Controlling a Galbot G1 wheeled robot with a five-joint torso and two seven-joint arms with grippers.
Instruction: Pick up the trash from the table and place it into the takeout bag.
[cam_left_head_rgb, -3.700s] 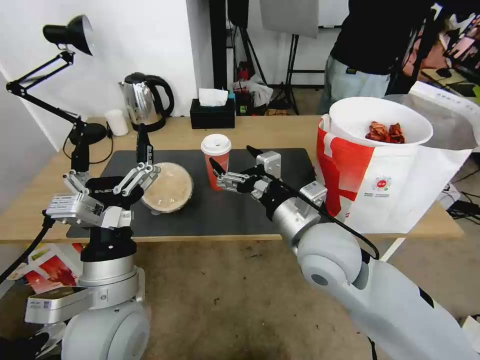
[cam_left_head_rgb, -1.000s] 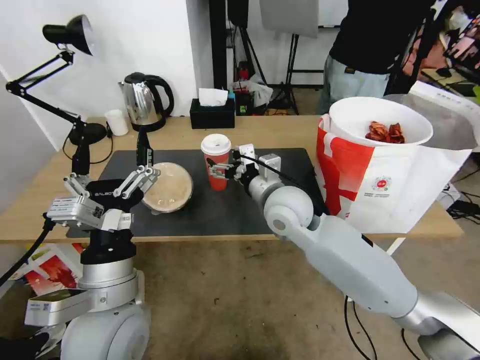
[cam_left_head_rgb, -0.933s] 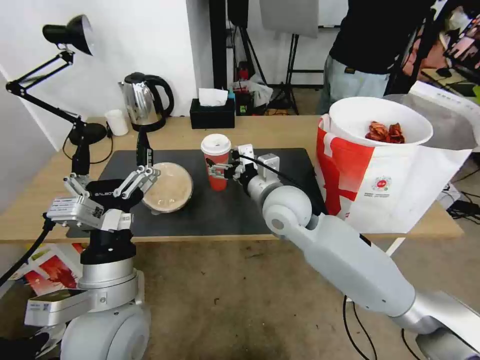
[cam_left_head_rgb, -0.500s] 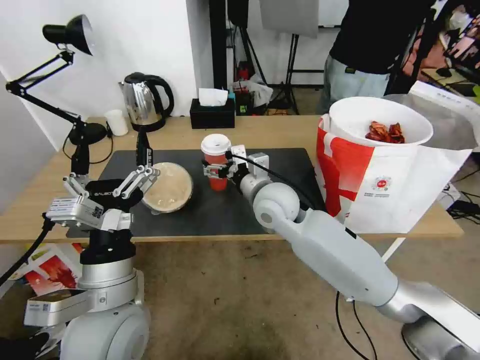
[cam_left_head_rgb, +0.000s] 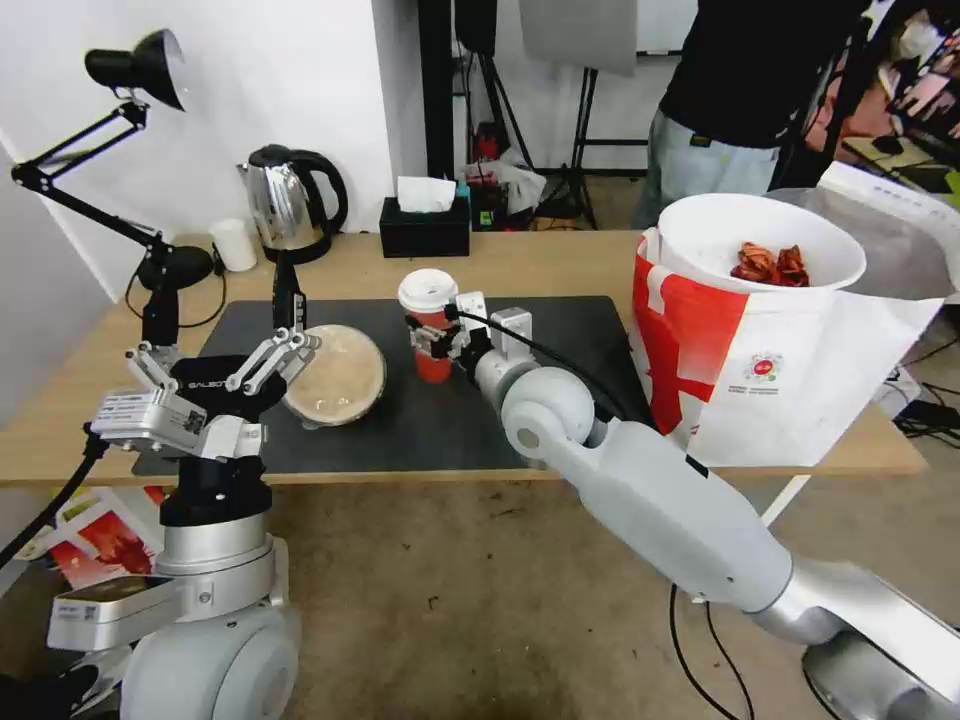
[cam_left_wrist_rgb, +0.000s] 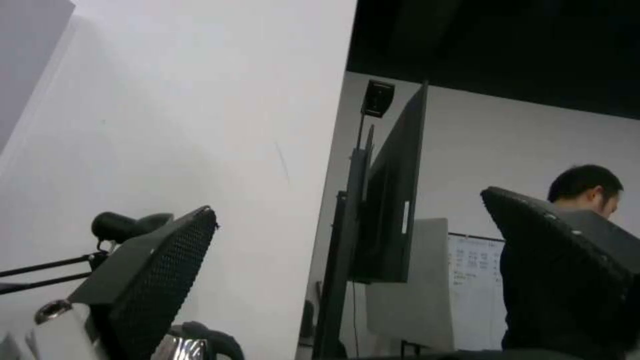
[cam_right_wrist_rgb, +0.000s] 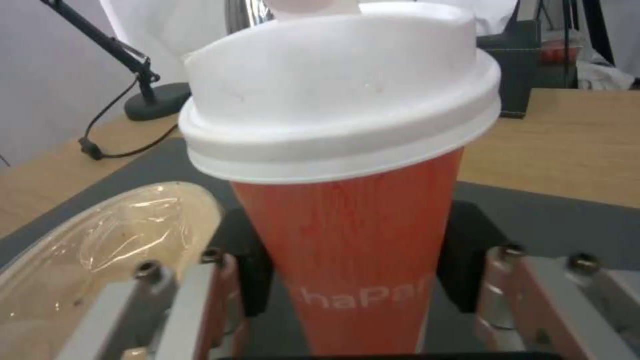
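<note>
**Right gripper closed around the red cup on the mat**

Head view: the right gripper (cam_left_head_rgb: 432, 338) reaches over the near edge of the table (cam_left_head_rgb: 560, 262) and has the red white-lidded paper cup (cam_left_head_rgb: 430, 322) between its fingers, at the middle of the dark grey mat (cam_left_head_rgb: 560, 400). The cup stands upright. Just beside it, toward the mat's left end, lies the round beige lidded bowl (cam_left_head_rgb: 335, 374), tilted. The left gripper (cam_left_head_rgb: 215, 375) hangs at the table's near edge, by the mat's left front corner, fingers spread and holding nothing. At the table's right end stands the takeout bag (cam_left_head_rgb: 770, 380), with the white bowl of crayfish shells (cam_left_head_rgb: 762, 245) seated in its open top.

Left wrist view: two dark textured fingers (cam_left_wrist_rgb: 143, 280) stand far apart, with a white wall between them.

Right wrist view: the cup (cam_right_wrist_rgb: 347, 165) sits between the two black pads (cam_right_wrist_rgb: 257, 272), both against its red wall below the lid. The beige bowl (cam_right_wrist_rgb: 100, 250) lies beside it on the mat (cam_right_wrist_rgb: 547, 220).
</note>
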